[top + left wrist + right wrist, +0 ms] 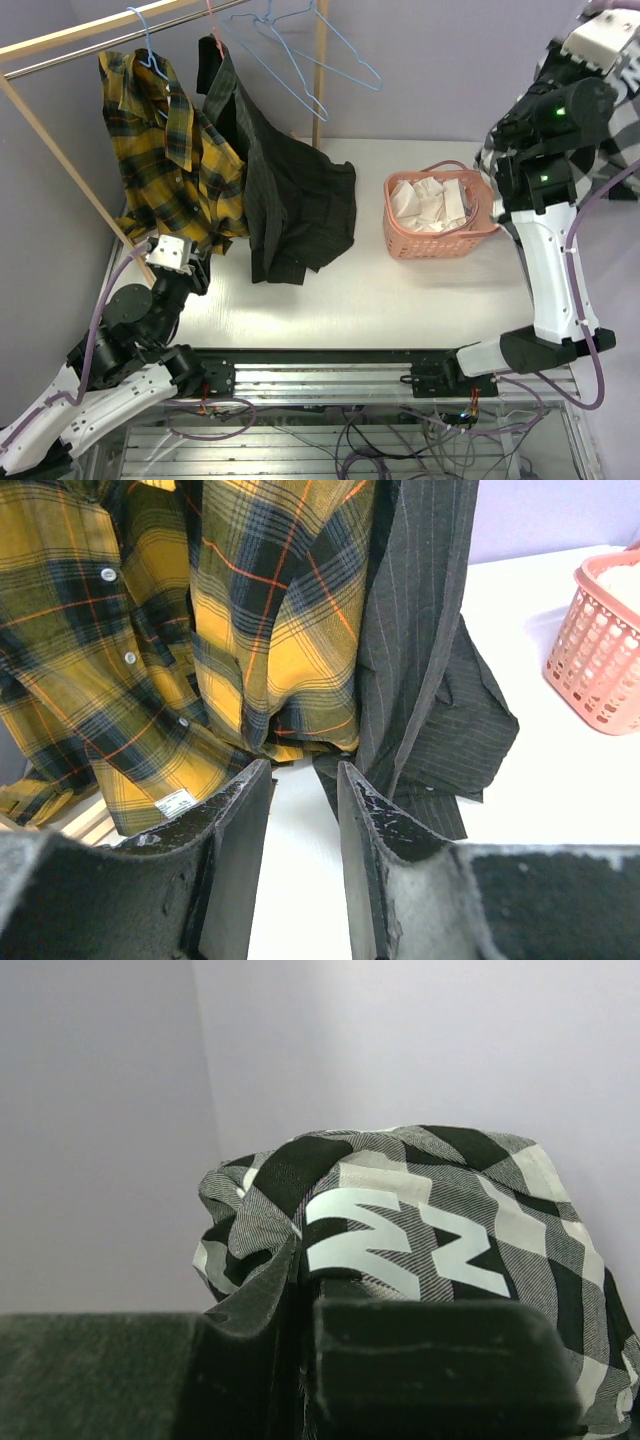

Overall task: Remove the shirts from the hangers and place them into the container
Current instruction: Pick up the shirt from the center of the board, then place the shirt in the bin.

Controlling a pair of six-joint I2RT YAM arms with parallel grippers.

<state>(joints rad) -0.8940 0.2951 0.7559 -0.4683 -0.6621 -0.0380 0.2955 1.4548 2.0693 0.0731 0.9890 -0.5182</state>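
A yellow-and-black plaid shirt (170, 150) hangs from a light blue hanger (148, 45) at the left. Beside it a dark pinstriped shirt (290, 190) hangs on a pink hanger (212, 30), its hem lying on the table. My left gripper (302, 770) is open just below the plaid shirt's (150, 630) hem, with nothing between its fingers. My right gripper (305, 1260), raised high at the right, is shut on the black-and-white checked shirt (440, 1220). The salmon-pink container (437, 243) stands below the right arm and holds a white shirt (430, 200).
Two empty light blue hangers (300, 60) hang on the rail. A wooden rack pole (320, 70) stands behind the pinstriped shirt, and another (60, 160) slants down at the left. Lilac walls close in the back and left.
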